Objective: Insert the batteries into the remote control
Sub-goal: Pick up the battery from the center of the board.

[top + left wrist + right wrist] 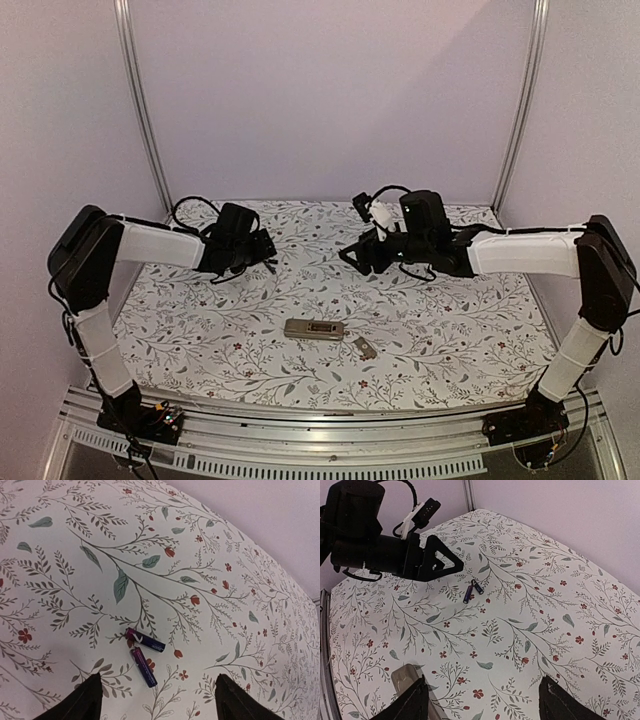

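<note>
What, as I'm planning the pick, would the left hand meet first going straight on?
Probably the two small dark purple cylindrical batteries on the floral-patterned table, ahead between its fingers; depth unclear.

Worktop [450,310] covered in white floral-print cloth. One small tan-grey cover piece [365,348] lies flat near its front centre. Aluminium posts [140,100] stand behind.

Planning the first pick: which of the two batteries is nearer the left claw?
The lower battery in the left wrist view, pointing steeply down toward the open left claw. The other battery lies flatter, just beyond it.
</note>
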Robot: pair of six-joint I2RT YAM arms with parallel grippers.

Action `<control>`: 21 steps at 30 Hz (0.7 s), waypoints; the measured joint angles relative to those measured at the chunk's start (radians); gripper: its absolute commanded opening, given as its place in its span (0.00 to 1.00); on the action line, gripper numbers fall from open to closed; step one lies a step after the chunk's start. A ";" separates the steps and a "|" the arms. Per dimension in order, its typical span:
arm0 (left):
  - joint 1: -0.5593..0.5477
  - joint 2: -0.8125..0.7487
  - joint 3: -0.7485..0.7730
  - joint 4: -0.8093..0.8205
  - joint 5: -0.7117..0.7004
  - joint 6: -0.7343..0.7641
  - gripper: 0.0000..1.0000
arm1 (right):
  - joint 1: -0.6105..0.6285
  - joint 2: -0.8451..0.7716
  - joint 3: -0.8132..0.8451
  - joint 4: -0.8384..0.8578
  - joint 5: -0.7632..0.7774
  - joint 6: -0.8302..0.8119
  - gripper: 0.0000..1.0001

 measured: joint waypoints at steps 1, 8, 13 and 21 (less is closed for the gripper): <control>-0.003 0.029 0.020 -0.004 -0.008 -0.019 0.77 | 0.002 0.000 -0.016 -0.002 0.006 0.011 0.74; -0.011 0.204 0.168 -0.071 -0.019 -0.132 0.73 | 0.006 -0.023 -0.098 -0.007 0.035 0.042 0.74; -0.014 0.249 0.198 -0.122 -0.041 -0.165 0.68 | 0.006 -0.059 -0.116 0.006 0.040 0.045 0.74; -0.019 0.327 0.312 -0.193 -0.077 -0.173 0.60 | 0.005 -0.068 -0.140 0.030 0.039 0.045 0.74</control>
